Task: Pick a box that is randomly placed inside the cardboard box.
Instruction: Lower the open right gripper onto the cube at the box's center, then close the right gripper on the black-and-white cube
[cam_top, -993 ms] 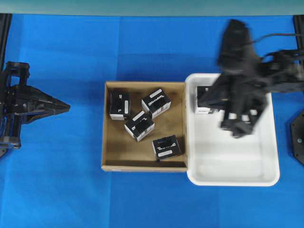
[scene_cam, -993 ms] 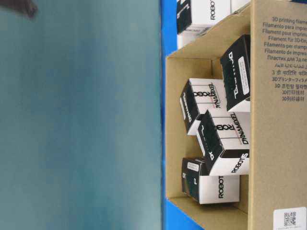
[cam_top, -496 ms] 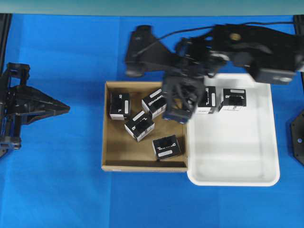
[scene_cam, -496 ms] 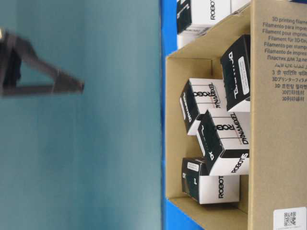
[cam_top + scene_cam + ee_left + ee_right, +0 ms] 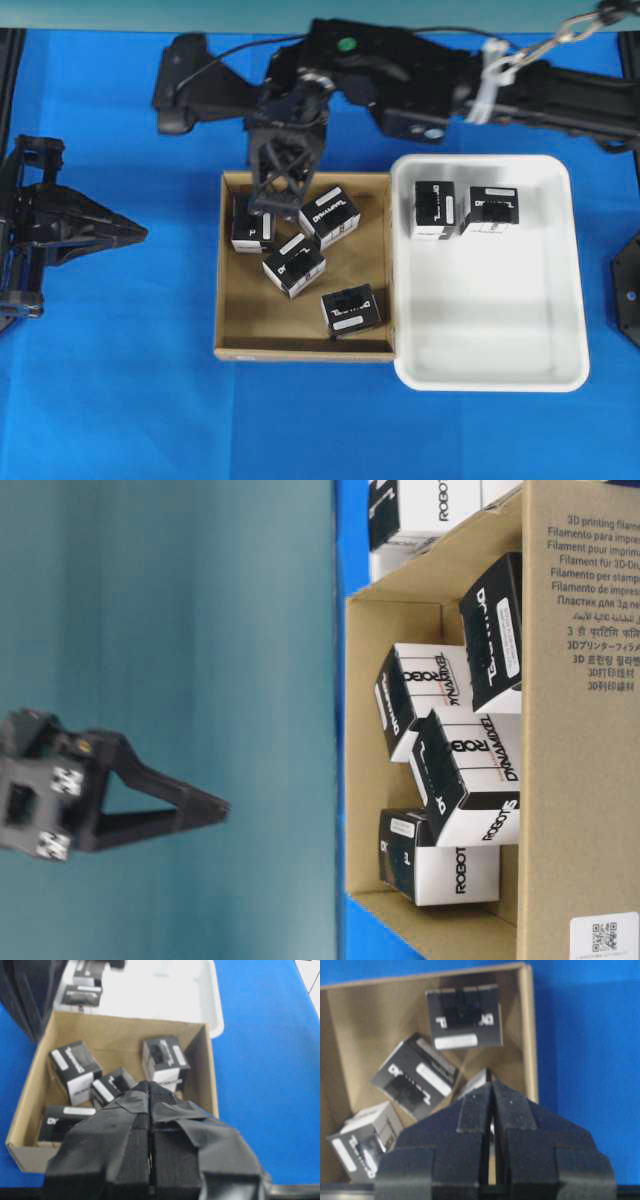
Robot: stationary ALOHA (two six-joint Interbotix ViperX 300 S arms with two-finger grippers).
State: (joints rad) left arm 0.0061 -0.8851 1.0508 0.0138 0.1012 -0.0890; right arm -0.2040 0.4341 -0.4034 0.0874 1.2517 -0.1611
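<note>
Right gripper [image 5: 262, 207] jaws closed, empty, above the cardboard box [image 5: 232, 320]; nearest box [image 5: 252, 225] just below the tips. Left gripper [image 5: 138, 232] jaws closed, well apart from it.

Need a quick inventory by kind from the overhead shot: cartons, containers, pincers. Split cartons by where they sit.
Black cartons in the cardboard box: 4
Black cartons in the white tray: 2
Containers: 2
Pincers: 2, left pincer and right pincer, both shut and empty
Total: 10
</note>
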